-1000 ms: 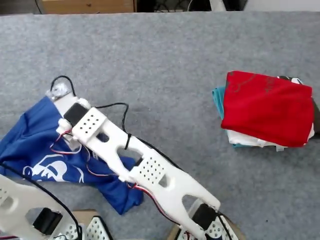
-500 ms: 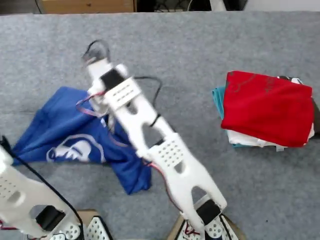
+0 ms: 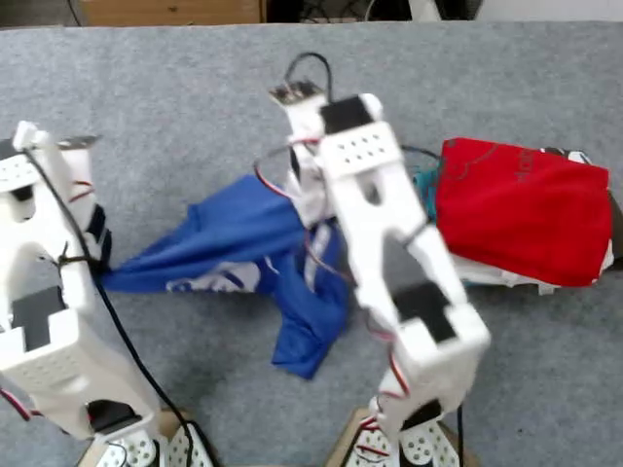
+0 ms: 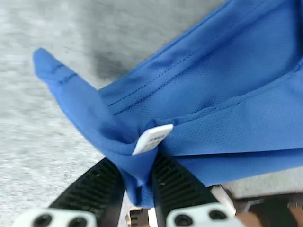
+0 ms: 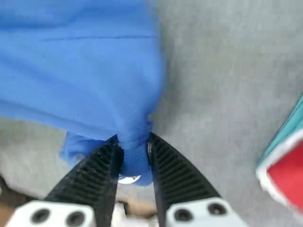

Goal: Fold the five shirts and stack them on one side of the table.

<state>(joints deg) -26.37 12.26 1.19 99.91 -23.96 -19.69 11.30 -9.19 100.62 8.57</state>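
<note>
High view, centre left: the left gripper (image 4: 138,189) is clamped on one end of the single blue shirt (image 3: 229,243), stretched mid-frame over the table (image 3: 175,88). The right gripper (image 5: 133,156) pinches the other end. Either thin, bunched pinch could slip under tension. Right: one stack (image 3: 521,209) (apparently four folded shirts).

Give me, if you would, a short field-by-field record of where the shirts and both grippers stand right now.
blue shirt: unfolded, stretched between the two grippers
left gripper: shut on one end of the blue shirt
right gripper: shut on a bunched part of the blue shirt
stack: folded shirts, on the right arm's side of the table
red shirt: folded, on top of the stack
</note>
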